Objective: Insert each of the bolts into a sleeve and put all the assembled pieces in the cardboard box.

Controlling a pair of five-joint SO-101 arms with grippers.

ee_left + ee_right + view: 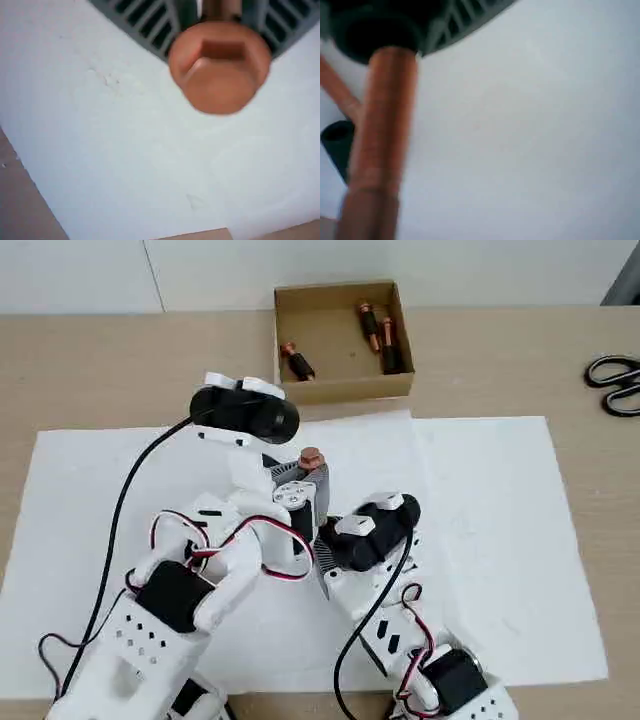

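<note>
My left gripper is shut on a copper bolt and holds it above the white paper, head up. In the left wrist view the bolt's head sits between the grey fingers. My right gripper is right beside it, shut on a black sleeve. The bolt's tip is at the mouth of that sleeve. Another bolt and a black sleeve lie on the paper beyond. The cardboard box at the back holds three assembled pieces.
A white paper sheet covers the middle of the wooden table. Scissors lie at the far right edge. Both arms' cables hang over the near side of the sheet.
</note>
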